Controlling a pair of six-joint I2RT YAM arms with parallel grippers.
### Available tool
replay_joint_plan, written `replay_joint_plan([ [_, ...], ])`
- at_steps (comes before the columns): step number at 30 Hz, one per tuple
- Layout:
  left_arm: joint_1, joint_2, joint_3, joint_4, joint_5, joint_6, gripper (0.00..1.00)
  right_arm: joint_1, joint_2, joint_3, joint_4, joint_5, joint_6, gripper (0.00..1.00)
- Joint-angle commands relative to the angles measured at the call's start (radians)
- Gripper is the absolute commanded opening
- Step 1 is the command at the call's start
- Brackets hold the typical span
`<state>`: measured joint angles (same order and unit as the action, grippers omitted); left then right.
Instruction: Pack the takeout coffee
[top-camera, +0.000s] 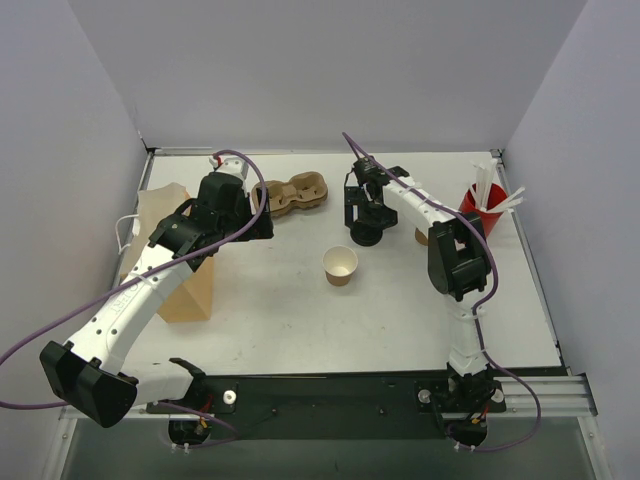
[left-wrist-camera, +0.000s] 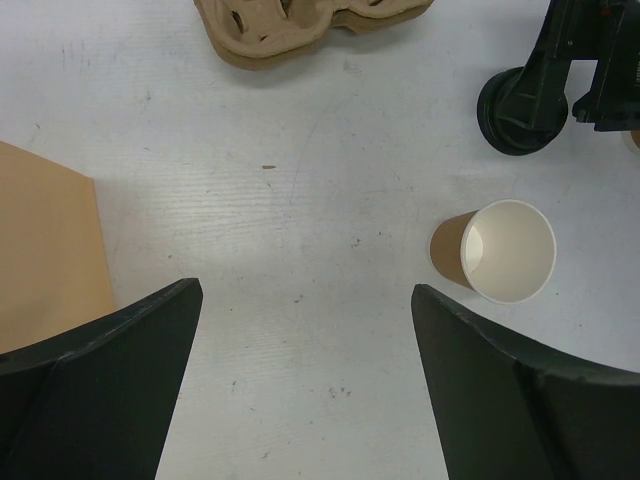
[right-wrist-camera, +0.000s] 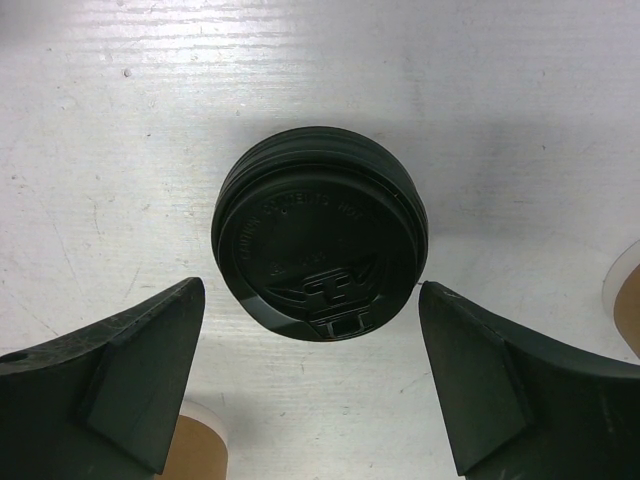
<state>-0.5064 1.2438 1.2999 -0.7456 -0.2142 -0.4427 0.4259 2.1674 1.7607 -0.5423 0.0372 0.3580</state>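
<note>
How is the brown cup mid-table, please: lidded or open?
Open. The brown cup shows its white inside, and the black lid sits apart on the table.

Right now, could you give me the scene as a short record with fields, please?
left hand: open, empty
right hand: open, fingers on either side of the black lid stack
cup: brown paper cup, upright, no lid, in the centre
carrier: pulp cup carrier, far side, no cups visible
bag: brown paper bag, left edge

Two open kraft cups (top-camera: 340, 265), one stack of black lids (top-camera: 366, 234), one pulp carrier (top-camera: 295, 195), one paper bag (top-camera: 190, 290), one red cup (top-camera: 482, 212).
</note>
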Motion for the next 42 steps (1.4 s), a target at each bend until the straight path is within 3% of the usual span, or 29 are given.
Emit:
replay_joint_plan([
  [1,0.008,-0.023,0.01,0.031,0.01,0.002,0.98,0.004,-0.004,0.019,-0.042,0.039,-0.016,0.83],
  [27,0.008,-0.027,0.002,0.031,0.01,0.001,0.97,0.019,0.042,0.046,-0.048,0.059,-0.027,0.84],
  [42,0.008,-0.023,0.007,0.031,0.012,0.002,0.97,0.017,0.019,0.046,-0.05,0.075,-0.025,0.66],
])
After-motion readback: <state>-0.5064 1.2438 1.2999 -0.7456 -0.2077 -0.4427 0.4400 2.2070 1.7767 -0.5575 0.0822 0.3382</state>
